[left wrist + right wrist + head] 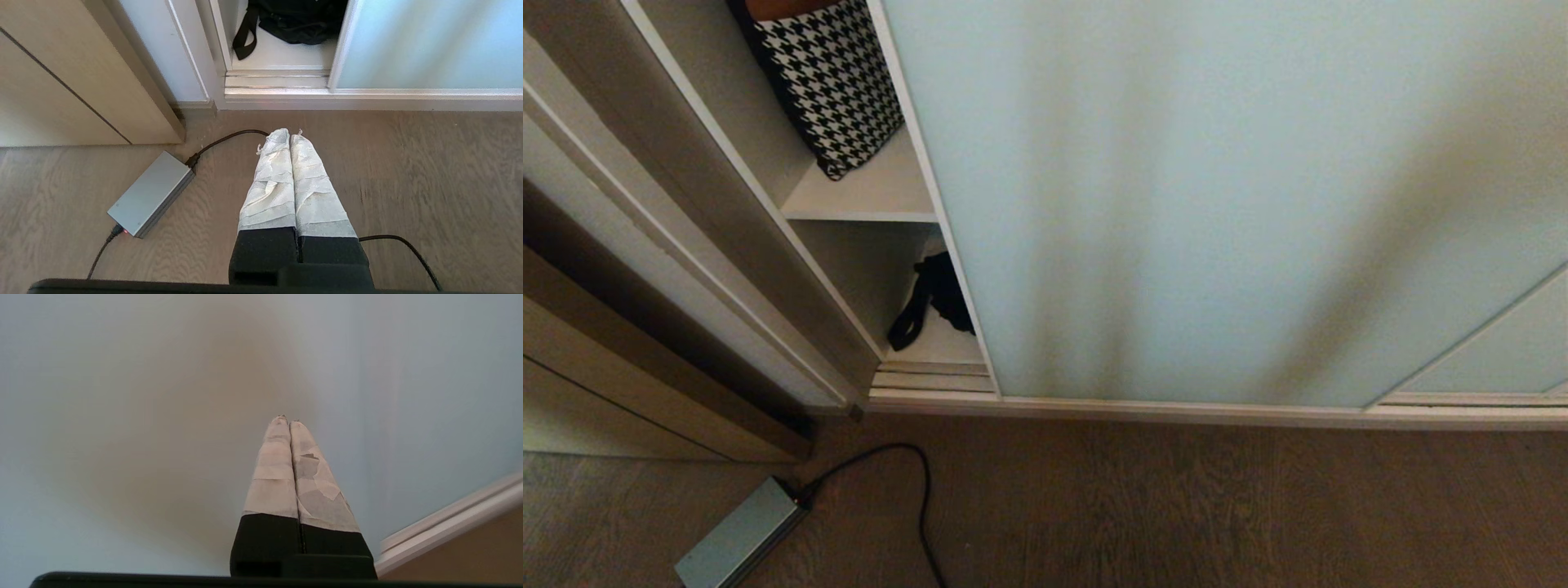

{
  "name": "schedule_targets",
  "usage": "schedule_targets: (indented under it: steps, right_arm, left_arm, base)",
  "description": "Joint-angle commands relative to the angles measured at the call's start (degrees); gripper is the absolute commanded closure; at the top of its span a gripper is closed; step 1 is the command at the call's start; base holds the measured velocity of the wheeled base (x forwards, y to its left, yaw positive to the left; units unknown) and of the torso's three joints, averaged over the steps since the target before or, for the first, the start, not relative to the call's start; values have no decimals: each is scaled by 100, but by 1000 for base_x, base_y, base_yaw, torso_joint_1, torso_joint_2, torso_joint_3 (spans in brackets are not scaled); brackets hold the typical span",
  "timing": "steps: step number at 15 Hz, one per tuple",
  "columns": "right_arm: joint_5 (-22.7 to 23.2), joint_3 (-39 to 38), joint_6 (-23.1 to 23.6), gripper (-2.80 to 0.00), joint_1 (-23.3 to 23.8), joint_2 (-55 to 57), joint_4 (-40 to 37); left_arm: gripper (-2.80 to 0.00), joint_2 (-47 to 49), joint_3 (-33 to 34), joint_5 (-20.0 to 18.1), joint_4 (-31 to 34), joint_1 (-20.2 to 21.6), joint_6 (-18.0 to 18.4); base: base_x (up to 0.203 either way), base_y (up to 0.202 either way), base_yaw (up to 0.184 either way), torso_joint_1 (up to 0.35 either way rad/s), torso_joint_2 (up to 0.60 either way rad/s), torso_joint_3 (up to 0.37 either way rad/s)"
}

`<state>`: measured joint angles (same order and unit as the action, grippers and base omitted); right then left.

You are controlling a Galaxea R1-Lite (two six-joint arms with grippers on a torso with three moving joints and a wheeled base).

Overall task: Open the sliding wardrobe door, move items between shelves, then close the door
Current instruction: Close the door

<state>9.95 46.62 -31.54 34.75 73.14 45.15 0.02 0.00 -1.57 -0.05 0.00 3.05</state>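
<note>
Door [1217, 204]: upright panel, free edge at left beside a narrow gap. Right end effector [286, 420] clenched, empty, facing the glass; left end effector [284, 136] clenched, parked over the floor.

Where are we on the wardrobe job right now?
Late or very early; one moment can't settle it. The door leaves only a narrow gap at the left. Cushion sits on the upper shelf, bag on the bottom one. In hand: right gripper, shut, points at the door glass. Left gripper hangs shut over the floor. Left: the gap remains unclosed.
</note>
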Motion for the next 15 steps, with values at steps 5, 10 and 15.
schedule_targets:
  steps: [5, 10, 15]
  right_arm:
    - [1280, 461, -544, 0, 1384, 1136, 405]
    - [2724, 746, -1760, 0, 1437, 1533, 471]
    - [3154, 1038, -1926, 0, 1228, 1949, 474]
  left_arm:
    - [0, -2, 0, -1, -4, 0, 3]
    - [0, -2, 0, -13, -1, 0, 3]
    - [0, -2, 0, -1, -4, 0, 3]
  base:
    - [0, 0, 0, 0, 0, 0]
    - [0, 0, 0, 0, 0, 0]
    - [0, 0, 0, 0, 0, 0]
